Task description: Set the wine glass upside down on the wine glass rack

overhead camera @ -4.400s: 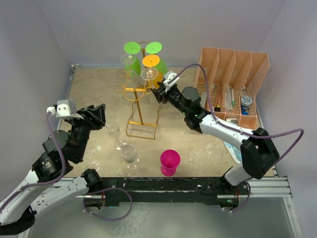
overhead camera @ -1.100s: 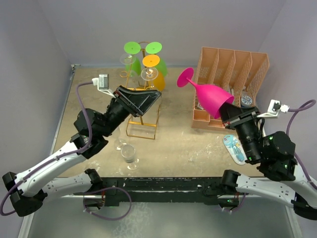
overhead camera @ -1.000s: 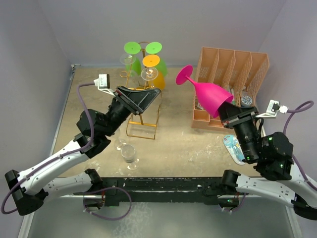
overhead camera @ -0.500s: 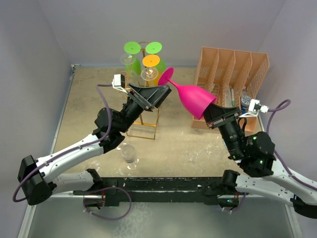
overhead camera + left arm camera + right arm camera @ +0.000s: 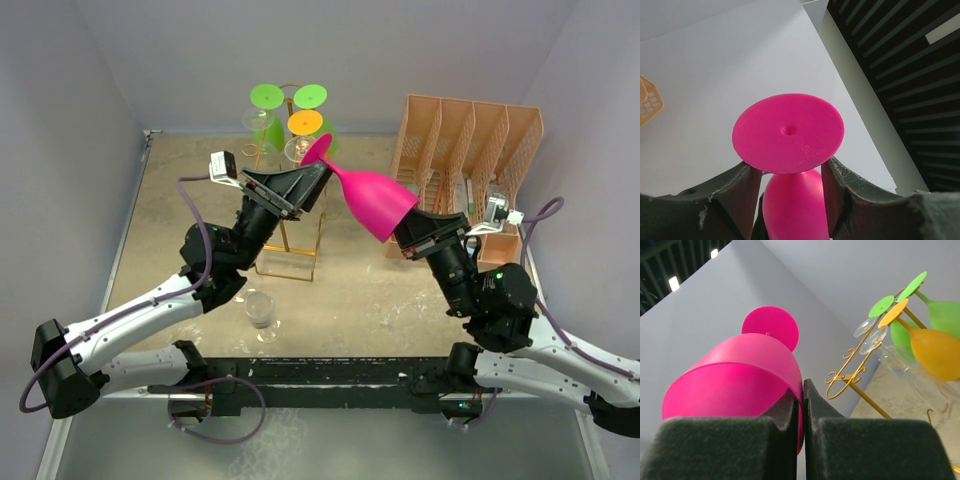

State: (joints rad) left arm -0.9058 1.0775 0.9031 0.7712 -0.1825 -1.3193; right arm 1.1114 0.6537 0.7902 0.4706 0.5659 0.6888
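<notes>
Your right gripper [image 5: 803, 390] is closed tight on the pink wine glass [image 5: 740, 375]. It pinches the rim of the bowl between its pads and holds the glass tilted in the air, with the foot pointing away from the wrist. Your left gripper [image 5: 790, 169] stands partly open, with its fingers [image 5: 740, 190] on either side of the stem just under the round foot [image 5: 788, 131]. You cannot tell from the wrist view whether they touch it. A small moulded mark sits on the foot beside the centre dimple, too faint to read. Just beyond the left fingertips stands the gold wine glass rack [image 5: 286, 240], with green glasses [image 5: 268, 97] and an orange glass [image 5: 305, 122] hanging upside down on it. A peach mesh organizer [image 5: 470, 130] lies beyond the right gripper. Beneath the left arm, a clear glass [image 5: 260, 310] stands on the table [image 5: 180, 200].
</notes>
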